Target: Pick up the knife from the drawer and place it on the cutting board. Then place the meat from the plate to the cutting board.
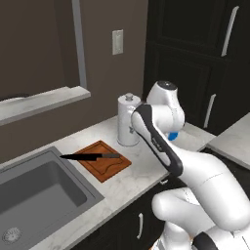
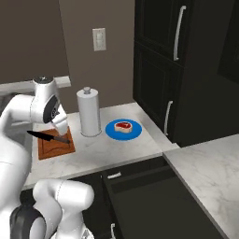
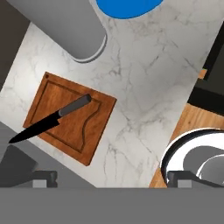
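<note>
The knife (image 3: 51,120) already lies on the cutting board (image 3: 94,127), its handle on the wood and its pointed blade running out past the board's edge toward the sink (image 1: 39,188). So step 1 looks done, and step 2, the meat (image 2: 123,125), is next. The meat sits untouched on the blue plate (image 2: 133,133), which lies on the worktop (image 3: 153,74) just beyond the paper towel roll (image 2: 89,112).

The gripper (image 3: 109,177) hovers above the worktop near the board, its fingers (image 3: 43,177) spread wide and holding nothing.

The next move probably calls for swinging over to the plate and coming down on the meat from above. The roll stands between board and plate, so the path should pass on its front side. The worktop's front edge is well away there, leaving wide bare room.
</note>
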Controlling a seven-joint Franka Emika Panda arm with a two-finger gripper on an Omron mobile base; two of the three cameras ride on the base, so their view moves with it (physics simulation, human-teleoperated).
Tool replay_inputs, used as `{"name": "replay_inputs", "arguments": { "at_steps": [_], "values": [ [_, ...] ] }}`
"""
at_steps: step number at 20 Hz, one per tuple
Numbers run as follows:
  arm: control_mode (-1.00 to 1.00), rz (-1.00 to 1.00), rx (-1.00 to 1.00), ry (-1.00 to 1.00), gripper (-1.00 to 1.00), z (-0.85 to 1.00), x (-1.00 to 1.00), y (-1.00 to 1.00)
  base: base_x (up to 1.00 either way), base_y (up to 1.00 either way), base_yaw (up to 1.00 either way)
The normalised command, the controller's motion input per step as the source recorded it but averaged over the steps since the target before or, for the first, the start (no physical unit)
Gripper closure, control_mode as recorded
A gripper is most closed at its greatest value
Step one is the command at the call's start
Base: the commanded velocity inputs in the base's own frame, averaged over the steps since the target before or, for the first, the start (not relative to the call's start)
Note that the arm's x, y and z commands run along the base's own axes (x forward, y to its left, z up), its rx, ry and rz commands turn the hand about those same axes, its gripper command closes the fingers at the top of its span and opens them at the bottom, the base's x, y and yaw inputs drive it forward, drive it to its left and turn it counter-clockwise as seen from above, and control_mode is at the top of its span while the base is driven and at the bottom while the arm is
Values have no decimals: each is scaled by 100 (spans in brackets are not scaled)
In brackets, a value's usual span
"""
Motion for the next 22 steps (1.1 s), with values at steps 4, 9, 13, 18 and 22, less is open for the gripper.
{"name": "replay_inputs", "arguments": {
  "at_steps": [4, 9, 13, 18, 22],
  "values": [
    [-100, 0, 0, 14, -100, 53, 0, -32, 0, 0, 0],
    [-100, 0, -6, 6, -100, 20, -1, -53, 0, 0, 0],
    [-100, 0, -14, 0, -100, 0, -23, -78, 0, 0, 0],
    [-100, 0, -6, 0, -100, 0, -3, -69, 0, 0, 0],
    [-100, 0, -6, -1, -100, 0, 0, -67, 0, 0, 0]
  ]
}}
